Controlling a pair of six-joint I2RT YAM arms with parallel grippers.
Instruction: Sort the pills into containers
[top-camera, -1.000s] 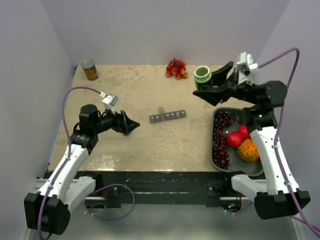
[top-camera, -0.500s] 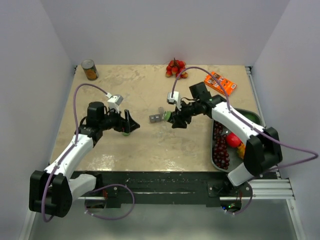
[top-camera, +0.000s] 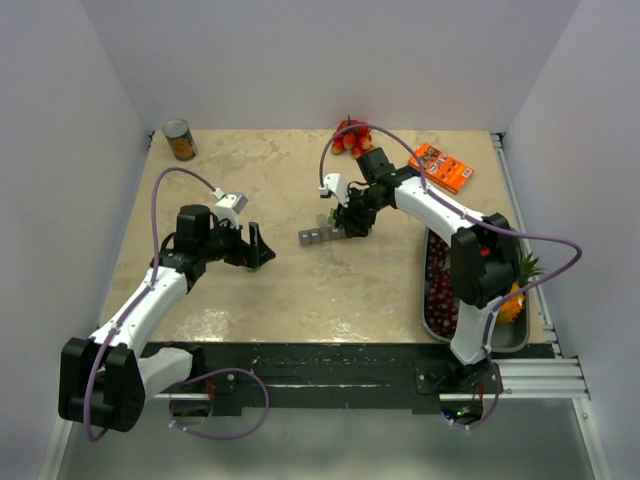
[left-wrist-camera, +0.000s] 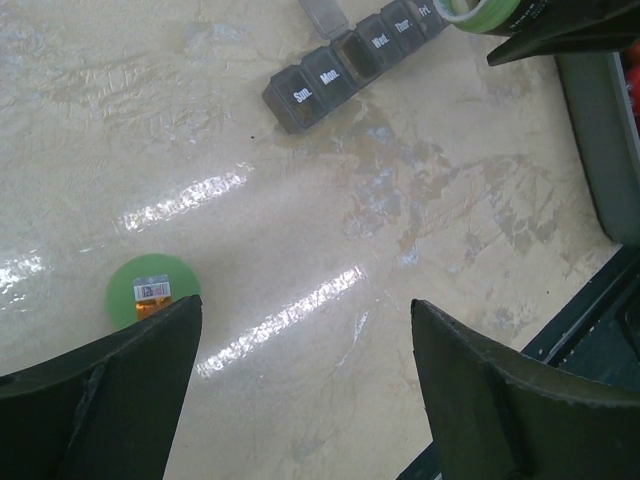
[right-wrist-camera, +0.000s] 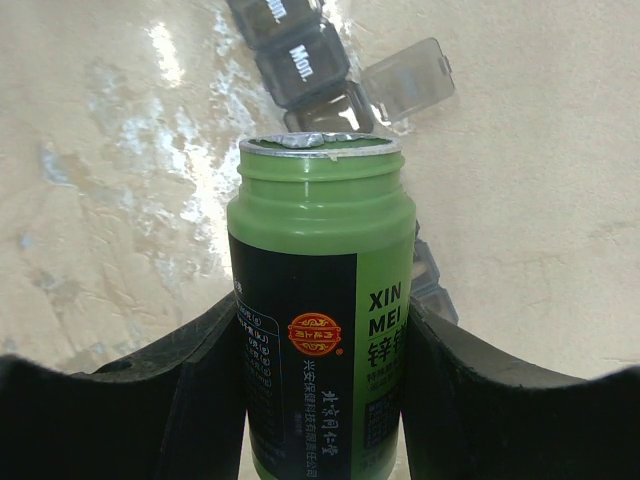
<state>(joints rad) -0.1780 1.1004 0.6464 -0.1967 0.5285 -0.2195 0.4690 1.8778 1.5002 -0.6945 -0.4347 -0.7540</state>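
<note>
The containers (left-wrist-camera: 350, 62) are a dark-grey strip of day-labelled compartments in mid-table, also seen as containers (top-camera: 312, 237), with one lid (right-wrist-camera: 405, 80) flipped open. My right gripper (right-wrist-camera: 320, 300) is shut on a green bottle (right-wrist-camera: 320, 220), uncapped and tilted with its mouth just over the strip; in the top view the right gripper (top-camera: 345, 222) hangs directly above the row. My left gripper (left-wrist-camera: 305, 305) is open and empty, low over the table to the left (top-camera: 255, 247). The bottle's green cap (left-wrist-camera: 152, 290) lies flat beside its left finger. No pills show.
An orange-labelled can (top-camera: 180, 140) stands at the back left. Red fruit (top-camera: 350, 135) and an orange packet (top-camera: 440, 167) lie at the back. A grey tray (top-camera: 505, 343) with dark grapes and fruit fills the right side.
The right arm has swung in from the back right and brought the green bottle down over the strip. The left gripper has stayed in about the same place.
</note>
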